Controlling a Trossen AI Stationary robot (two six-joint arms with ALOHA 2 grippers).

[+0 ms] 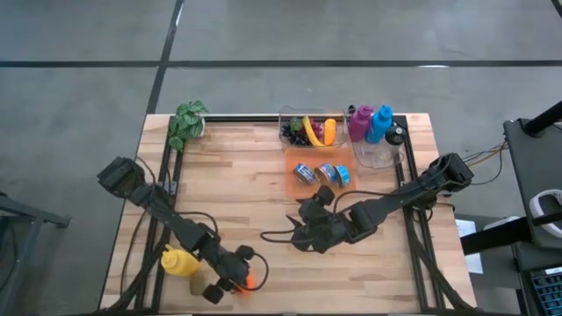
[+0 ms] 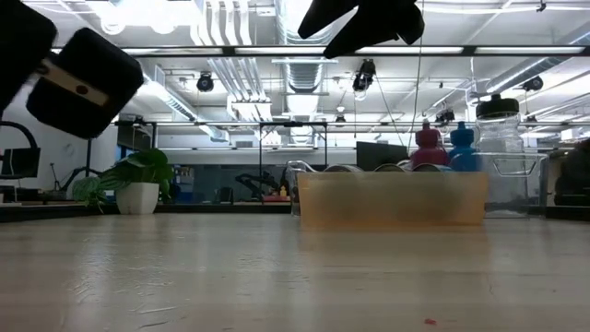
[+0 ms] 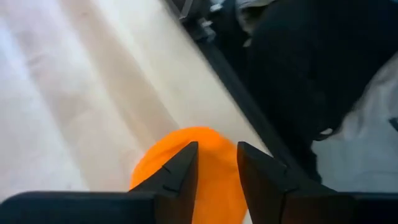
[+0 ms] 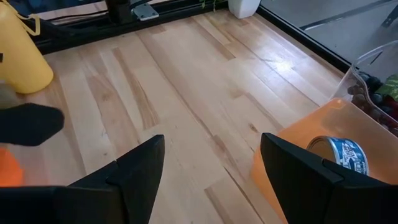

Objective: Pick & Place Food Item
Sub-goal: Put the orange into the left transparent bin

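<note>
Left hand (image 3: 214, 177), fingers closed on the orange (image 3: 208, 165) at the desk (image 1: 237, 175) edge: round, smooth, likely slippery; grip across its middle.

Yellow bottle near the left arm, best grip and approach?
Judgement: grip the yellow bottle across its rounded body from above. It seems to stand upright at the table's front left, beside the left gripper, so its sides are exposed.

A potted plant (image 1: 187, 122) stands at the worktop's (image 1: 237, 175) far left corner. Pink (image 1: 359, 121) and blue (image 1: 379, 123) bottles sit in a clear bin (image 1: 378, 156) near the far right corner.
</note>
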